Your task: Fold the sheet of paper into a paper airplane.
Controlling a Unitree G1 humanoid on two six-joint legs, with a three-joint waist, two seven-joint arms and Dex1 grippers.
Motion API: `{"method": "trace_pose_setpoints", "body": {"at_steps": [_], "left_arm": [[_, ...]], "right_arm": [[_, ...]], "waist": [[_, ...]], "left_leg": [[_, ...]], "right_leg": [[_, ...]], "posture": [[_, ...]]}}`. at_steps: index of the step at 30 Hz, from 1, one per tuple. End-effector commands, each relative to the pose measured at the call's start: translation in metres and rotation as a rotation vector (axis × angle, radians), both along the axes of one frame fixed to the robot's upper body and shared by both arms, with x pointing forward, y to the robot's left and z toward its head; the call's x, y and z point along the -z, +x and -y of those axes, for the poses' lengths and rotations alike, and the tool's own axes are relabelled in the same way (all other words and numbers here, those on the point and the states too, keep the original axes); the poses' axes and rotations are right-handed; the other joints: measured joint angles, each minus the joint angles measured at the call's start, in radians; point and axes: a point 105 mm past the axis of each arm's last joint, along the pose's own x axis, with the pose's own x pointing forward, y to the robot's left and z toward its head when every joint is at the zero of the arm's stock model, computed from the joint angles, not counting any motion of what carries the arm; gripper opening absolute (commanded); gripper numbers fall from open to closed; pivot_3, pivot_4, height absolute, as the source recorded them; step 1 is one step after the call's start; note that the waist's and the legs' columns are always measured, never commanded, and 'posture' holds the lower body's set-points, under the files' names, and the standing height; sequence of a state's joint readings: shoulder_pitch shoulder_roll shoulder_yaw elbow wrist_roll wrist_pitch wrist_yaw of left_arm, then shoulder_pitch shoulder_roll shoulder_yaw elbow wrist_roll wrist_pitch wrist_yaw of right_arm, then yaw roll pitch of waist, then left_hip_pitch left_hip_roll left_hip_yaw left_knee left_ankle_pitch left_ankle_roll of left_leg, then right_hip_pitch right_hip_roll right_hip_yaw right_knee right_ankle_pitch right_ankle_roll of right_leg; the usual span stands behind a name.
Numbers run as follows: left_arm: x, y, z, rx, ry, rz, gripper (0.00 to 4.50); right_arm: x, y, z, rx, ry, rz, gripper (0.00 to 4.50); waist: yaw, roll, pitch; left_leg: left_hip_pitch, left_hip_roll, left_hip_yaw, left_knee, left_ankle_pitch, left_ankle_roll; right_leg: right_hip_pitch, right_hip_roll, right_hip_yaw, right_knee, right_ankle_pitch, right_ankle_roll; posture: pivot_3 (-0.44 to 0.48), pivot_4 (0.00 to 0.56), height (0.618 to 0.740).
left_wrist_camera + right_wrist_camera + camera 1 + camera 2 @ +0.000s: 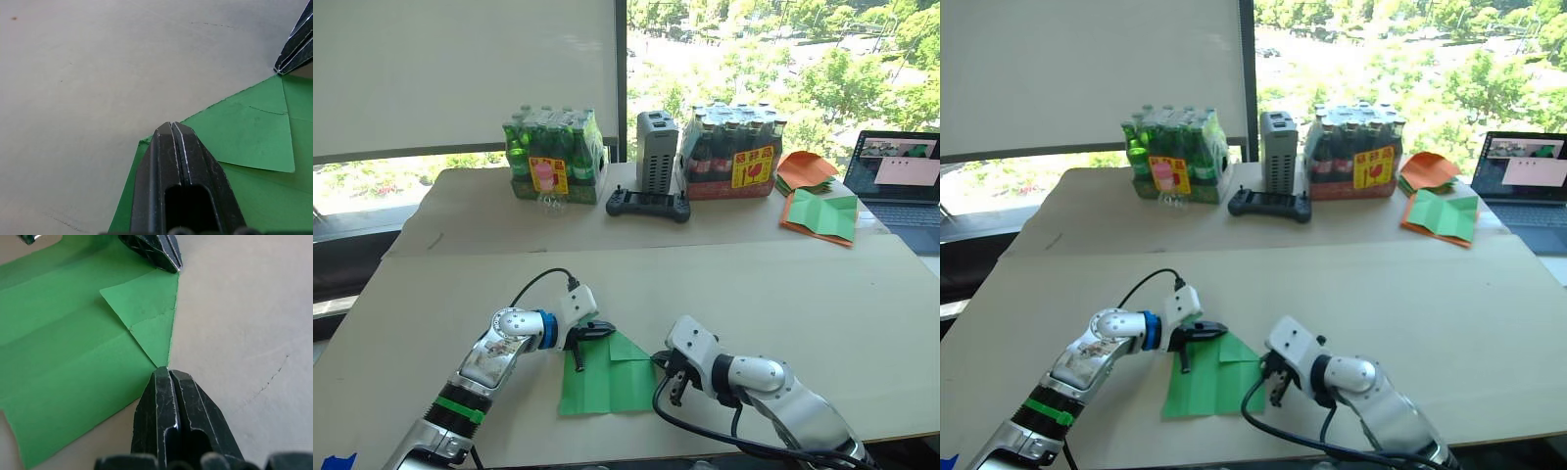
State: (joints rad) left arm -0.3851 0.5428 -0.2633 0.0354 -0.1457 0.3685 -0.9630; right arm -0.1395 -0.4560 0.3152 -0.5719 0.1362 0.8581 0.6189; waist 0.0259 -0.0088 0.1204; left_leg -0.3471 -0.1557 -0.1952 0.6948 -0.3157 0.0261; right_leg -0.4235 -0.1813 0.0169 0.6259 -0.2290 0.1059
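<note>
Sheet of paper (607, 382) on beige table (783, 294)

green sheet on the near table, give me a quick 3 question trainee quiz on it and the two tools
1. True or false: one corner of the sheet of paper is folded down into a triangle.
2. Which tool tip sits at the sheet's right edge? A) left tool B) right tool
3. Fill in: both tools' fingers are pressed ____.

Key:
1. True; the triangular flap shows in the right wrist view.
2. B; the right tool meets that edge, and the left tool is at the top left.
3. shut
</note>
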Motion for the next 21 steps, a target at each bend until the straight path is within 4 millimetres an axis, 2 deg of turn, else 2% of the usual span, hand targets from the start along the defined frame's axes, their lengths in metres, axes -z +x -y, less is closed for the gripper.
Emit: {"method": "trace_pose_setpoints", "body": {"at_steps": [1,3,6,10,11,12,14,18,21], "left_arm": [[0.011,0.0,-0.004,-0.019,0.034,-0.029,0.0],[0.008,0.001,-0.002,-0.02,0.023,-0.018,0.0],[-0.002,0.004,-0.001,-0.037,-0.005,0.016,0.0],[-0.042,0.004,-0.01,-0.104,-0.123,0.056,0.0],[-0.046,0.003,-0.014,-0.12,-0.133,0.057,0.0],[-0.053,0.002,-0.028,-0.17,-0.149,0.055,0.0],[-0.06,-0.001,-0.044,-0.227,-0.165,0.051,0.0],[-0.049,-0.007,-0.082,-0.368,-0.118,0.025,0.0],[-0.04,-0.009,-0.092,-0.42,-0.108,0.013,0.0]], "right_arm": [[-0.048,-0.004,-0.019,-0.084,0.242,0.095,0.04],[-0.061,-0.006,-0.026,-0.123,0.309,0.121,0.04],[-0.047,-0.001,-0.031,-0.134,0.245,0.116,0.04],[-0.039,0.006,-0.038,-0.126,0.223,0.129,0.04],[-0.038,0.007,-0.038,-0.123,0.219,0.134,0.04],[-0.035,0.01,-0.039,-0.12,0.209,0.137,0.04],[-0.032,0.014,-0.041,-0.117,0.199,0.141,0.04],[-0.031,0.018,-0.049,-0.144,0.204,0.143,0.04],[-0.03,0.017,-0.05,-0.164,0.191,0.146,0.04]], "waist": [[-0.001,0.0,0.0],[-0.003,0.001,0.001],[-0.003,0.0,0.001],[-0.014,0.0,0.004],[-0.016,0.0,0.004],[-0.02,0.0,0.004],[-0.034,-0.001,0.004],[-0.041,0.0,0.005],[-0.036,0.0,0.005]], "left_leg": [[0.0,0.0,0.0,0.0,0.0,0.0],[0.0,0.0,0.0,0.0,0.0,0.0],[0.0,0.0,0.0,0.0,0.0,0.0],[-0.004,0.0,0.0,0.0,0.0,0.0],[-0.005,0.0,0.0,0.0,0.0,0.0],[-0.008,0.0,0.0,0.001,0.0,-0.001],[-0.008,0.0,0.001,0.0,0.0,-0.001],[-0.008,0.0,0.001,-0.002,0.0,-0.001],[-0.008,0.0,0.002,-0.002,0.0,-0.001]], "right_leg": [[0.0,0.0,0.0,0.0,0.0,0.0],[0.0,0.0,0.0,0.0,0.0,0.0],[0.0,0.0,0.0,0.0,0.0,0.0],[-0.005,0.0,0.0,0.001,0.0,0.0],[-0.006,0.0,0.0,0.002,0.0,0.0],[-0.009,0.0,0.0,0.003,0.0,0.0],[-0.012,0.0,0.0,0.004,0.0,-0.001],[-0.014,0.0,0.0,0.004,0.0,-0.001],[-0.014,0.0,0.0,0.004,0.001,-0.001]], "posture": [[0.0,0.15,0.728],[0.0,0.15,0.728],[0.0,0.15,0.728],[0.0,0.15,0.728],[0.0,0.15,0.728],[0.0,0.15,0.728],[0.0,0.15,0.728],[0.0,0.15,0.728],[0.0,0.15,0.728]]}}
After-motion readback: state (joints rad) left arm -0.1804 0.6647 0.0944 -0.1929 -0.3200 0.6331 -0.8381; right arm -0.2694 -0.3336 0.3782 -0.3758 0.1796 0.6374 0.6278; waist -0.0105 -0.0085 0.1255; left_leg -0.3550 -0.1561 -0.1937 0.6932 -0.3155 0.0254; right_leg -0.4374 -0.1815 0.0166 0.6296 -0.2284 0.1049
